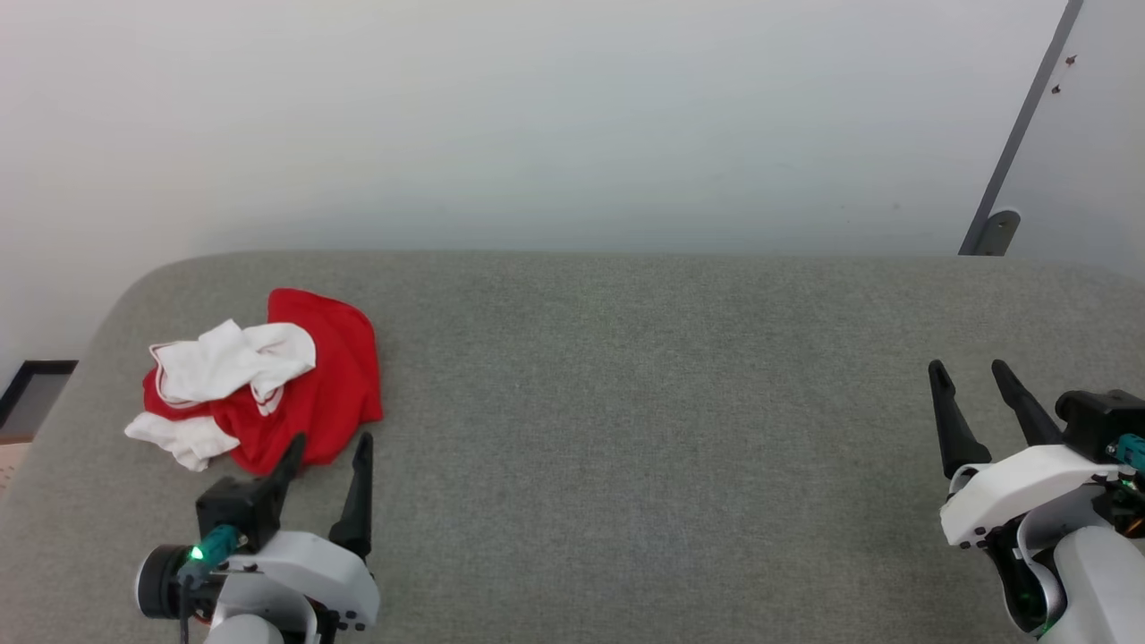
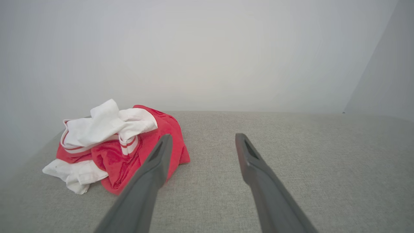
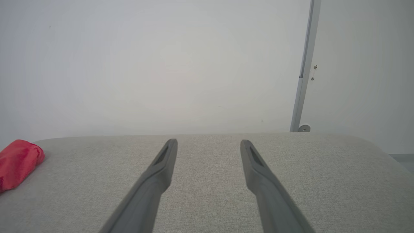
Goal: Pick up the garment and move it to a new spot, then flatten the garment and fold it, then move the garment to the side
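Garment (image 1: 295, 385): crumpled red-and-white heap, far left on the grey padded surface (image 1: 626, 402), close to its rounded left corner.
Left gripper (image 1: 331, 440): fingers spread, released, right in front of the heap; whether they touch it, can't tell.
Right gripper (image 1: 966, 367): spread wide too, released, well apart by the right edge.
Surroundings: white wall (image 1: 537, 116) behind the far edge, grey post (image 1: 1020, 134) far right.
Open room: the wide stretch of surface between the grippers.

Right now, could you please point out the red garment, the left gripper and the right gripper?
red garment (image 1: 331, 376): head view, on its red body panel.
left gripper (image 1: 332, 437): head view, midway between its open fingertips.
right gripper (image 1: 966, 365): head view, midway between its open fingertips.
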Tool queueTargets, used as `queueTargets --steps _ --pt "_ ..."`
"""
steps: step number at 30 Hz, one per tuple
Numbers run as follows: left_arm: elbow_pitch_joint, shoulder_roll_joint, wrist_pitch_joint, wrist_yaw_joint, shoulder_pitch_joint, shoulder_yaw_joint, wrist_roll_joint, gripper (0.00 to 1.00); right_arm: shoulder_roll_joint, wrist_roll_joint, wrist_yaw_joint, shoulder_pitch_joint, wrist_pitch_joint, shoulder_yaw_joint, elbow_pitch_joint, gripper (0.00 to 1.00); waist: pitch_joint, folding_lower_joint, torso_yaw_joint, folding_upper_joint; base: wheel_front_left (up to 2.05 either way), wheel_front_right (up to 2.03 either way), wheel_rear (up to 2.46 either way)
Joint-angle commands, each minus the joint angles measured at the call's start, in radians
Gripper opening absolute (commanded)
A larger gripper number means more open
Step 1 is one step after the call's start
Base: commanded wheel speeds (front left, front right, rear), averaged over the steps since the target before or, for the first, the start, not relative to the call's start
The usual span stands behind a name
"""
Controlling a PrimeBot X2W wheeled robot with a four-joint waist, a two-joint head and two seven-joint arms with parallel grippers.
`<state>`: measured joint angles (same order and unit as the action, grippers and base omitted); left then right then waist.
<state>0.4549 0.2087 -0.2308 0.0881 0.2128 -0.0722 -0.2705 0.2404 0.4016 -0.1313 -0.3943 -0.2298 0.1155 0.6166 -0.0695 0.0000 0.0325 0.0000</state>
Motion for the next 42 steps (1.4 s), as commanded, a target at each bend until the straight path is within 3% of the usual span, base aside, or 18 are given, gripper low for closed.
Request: queueTargets --steps 1,9,14,21,32,42 --pt "0.002 -0.001 -0.008 0.005 0.015 0.002 0.021 1.0 0.007 -0.018 0.001 0.005 -0.01 0.0 -0.002 1.0 -0.001 0.0 0.001 0.0 0.0 0.0 0.0" --pt "0.016 -0.003 -0.022 0.017 0.029 0.006 0.073 1.0 0.015 -0.057 0.001 0.009 -0.023 -0.011 -0.001 1.0 -0.006 0.0 0.012 0.0 0.0 0.0 0.0" --pt "0.024 -0.014 -0.031 0.018 0.041 0.011 0.1 1.0 0.023 -0.076 0.001 0.017 -0.032 -0.022 -0.009 1.0 -0.009 0.0 0.056 0.0 0.0 0.0 0.0" --pt "0.038 -0.007 -0.033 0.011 0.032 0.023 0.13 1.0 0.017 -0.078 0.001 0.037 -0.036 -0.004 -0.021 1.0 -0.009 0.0 0.176 0.0 0.0 0.0 0.0" --pt "0.037 -0.017 -0.033 -0.014 0.005 0.036 0.152 1.0 -0.017 -0.069 0.001 0.033 -0.036 0.034 -0.04 1.0 0.001 0.0 0.438 0.0 0.0 0.0 0.0" --pt "-0.101 -0.045 -0.033 -0.083 -0.095 0.15 0.125 1.0 -0.056 -0.046 0.001 -0.123 -0.035 0.22 0.011 1.0 0.078 0.0 0.499 0.0 0.0 0.0 0.0"
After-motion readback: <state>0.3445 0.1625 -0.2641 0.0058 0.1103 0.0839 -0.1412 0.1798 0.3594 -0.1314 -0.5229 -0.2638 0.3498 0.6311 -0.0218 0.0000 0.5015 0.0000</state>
